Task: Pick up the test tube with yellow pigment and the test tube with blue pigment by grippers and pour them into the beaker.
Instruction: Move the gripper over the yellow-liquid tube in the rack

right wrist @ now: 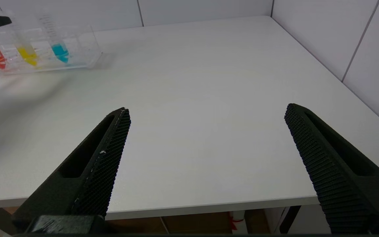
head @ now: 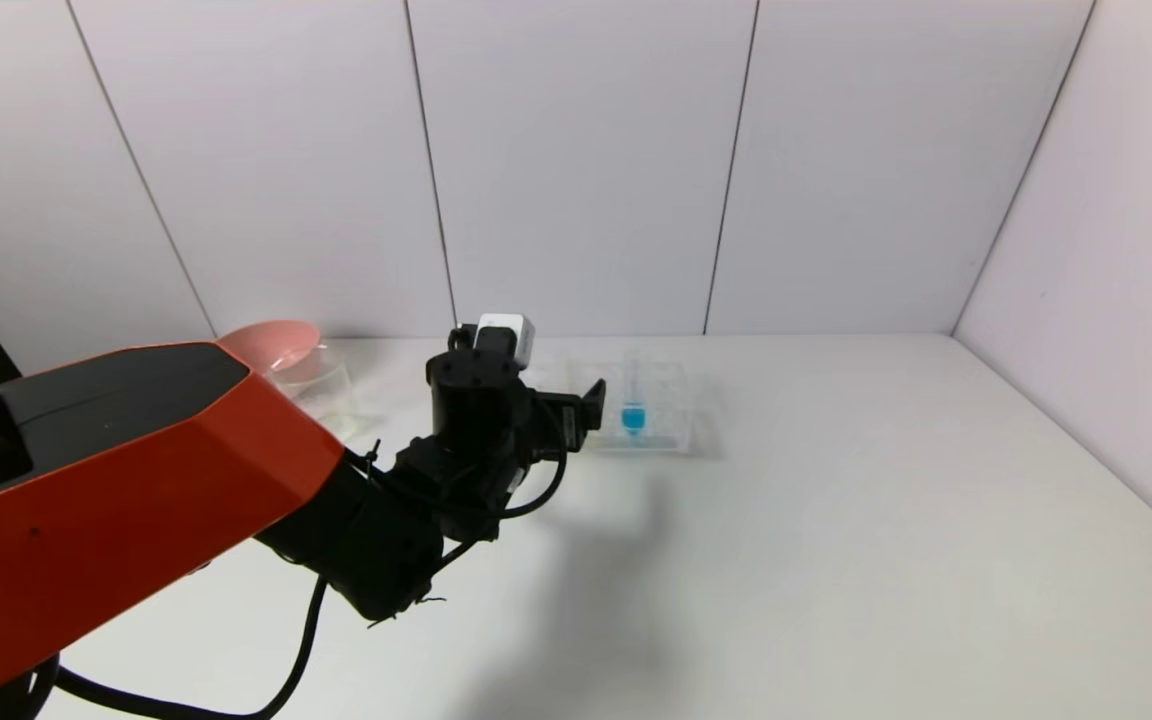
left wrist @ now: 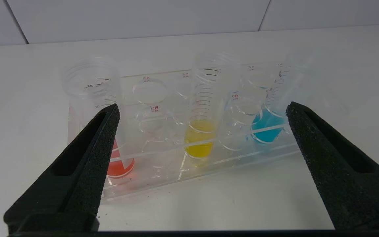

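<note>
Facing rack (left wrist: 150, 144), left pincer (left wrist: 202, 110) spread wide; yellow tube (left wrist: 202, 131) centred between fingers.

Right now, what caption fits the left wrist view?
Open left gripper faces yellow-pigment test tube, between red-liquid tube and blue-pigment tube in clear plastic rack.

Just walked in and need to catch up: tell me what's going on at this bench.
The left pincer is open and lined up in front of the clear tube rack, with the test tube with yellow pigment between its fingers' line of sight. The test tube with blue pigment and a red-liquid tube stand in the same rack; nothing is gripped yet. The right pincer is open and idle at the near table edge. The beaker waits beside the pink bowl.
</note>
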